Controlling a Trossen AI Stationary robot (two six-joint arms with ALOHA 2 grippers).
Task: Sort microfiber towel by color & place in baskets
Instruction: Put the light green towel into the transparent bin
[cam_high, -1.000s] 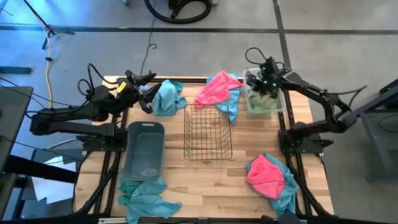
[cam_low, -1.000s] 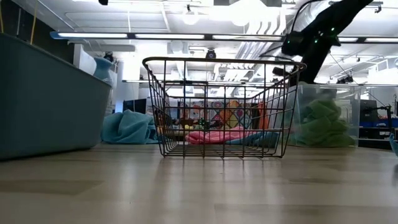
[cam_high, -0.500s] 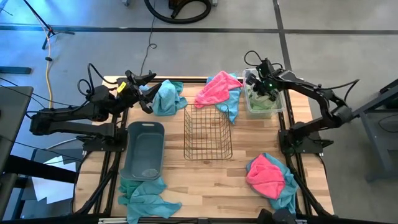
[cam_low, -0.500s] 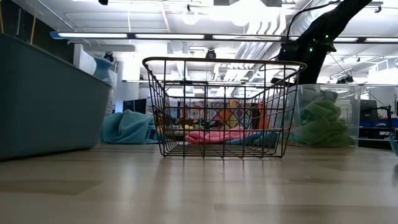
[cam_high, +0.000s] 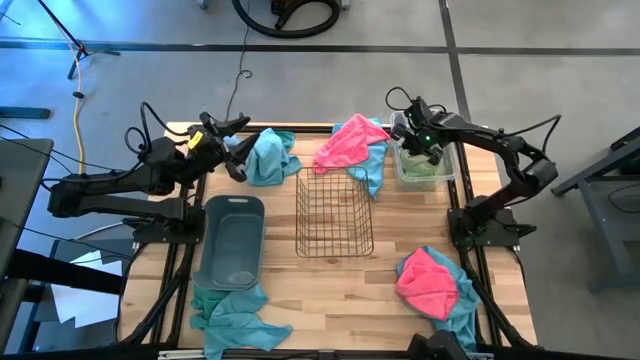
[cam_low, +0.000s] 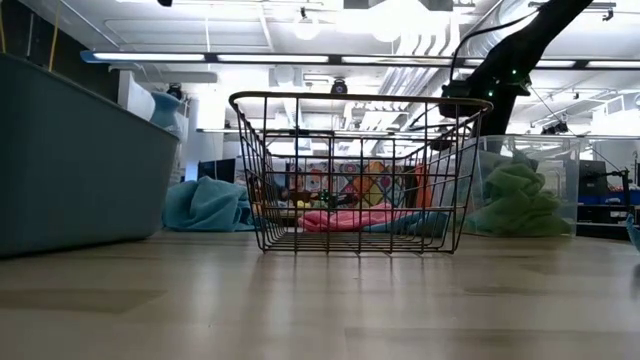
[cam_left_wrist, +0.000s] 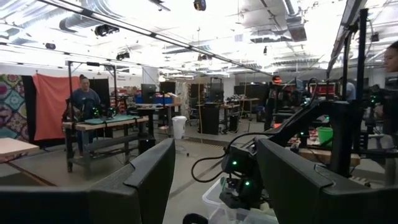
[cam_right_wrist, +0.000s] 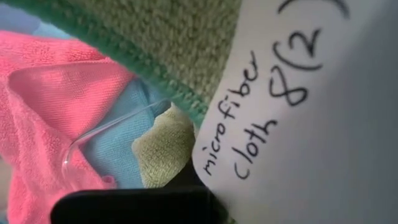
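My right gripper hangs over the far-left part of the clear bin, which holds lime green towels. Its wrist view is filled by green cloth and a white handwritten label; a pink towel shows through the bin wall. My left gripper is open at the far-left corner, beside a teal towel, touching nothing. A pink towel on a teal one lies at the far edge. Another such pair lies near right. A teal heap lies near left.
The grey-blue tub stands at left and the wire basket mid-table, both with no towels inside. Bare wood lies between the basket and the near-right pile. The left wrist view looks level across at the right arm; people work in the room beyond.
My right gripper has come down a little at the far-left part of the bin, with hardly any shift sideways. The left arm and the towels outside the bin have kept still.
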